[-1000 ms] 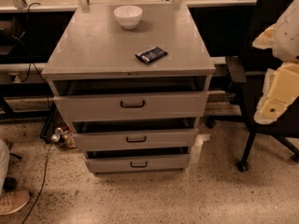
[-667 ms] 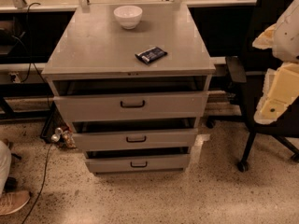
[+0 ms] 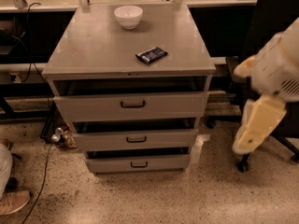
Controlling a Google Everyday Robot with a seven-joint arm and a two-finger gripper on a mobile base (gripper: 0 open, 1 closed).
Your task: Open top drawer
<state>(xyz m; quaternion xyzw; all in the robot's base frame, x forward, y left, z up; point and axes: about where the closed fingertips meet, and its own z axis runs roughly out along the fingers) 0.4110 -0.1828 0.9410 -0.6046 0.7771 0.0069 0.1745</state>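
The grey cabinet (image 3: 93, 45) has three drawers, all pulled out a little. The top drawer (image 3: 93, 107) has the tallest front panel and a dark loop handle (image 3: 132, 104) at its centre. A dark gap shows above its front. The white and cream arm comes in from the right edge. My gripper (image 3: 250, 134) hangs low at the right, beside the cabinet's right side and apart from it, at about the height of the middle drawer (image 3: 163, 139). It touches no drawer.
A white bowl (image 3: 128, 17) and a dark packet (image 3: 151, 55) lie on the cabinet top. A black office chair (image 3: 275, 13) stands behind the arm, with a caster (image 3: 243, 164) on the floor. Cans (image 3: 58, 135), a cable and a shoe (image 3: 11, 202) are at the left.
The arm's cream end has moved down and left, closer to the cabinet's right side. The drawers have not moved.
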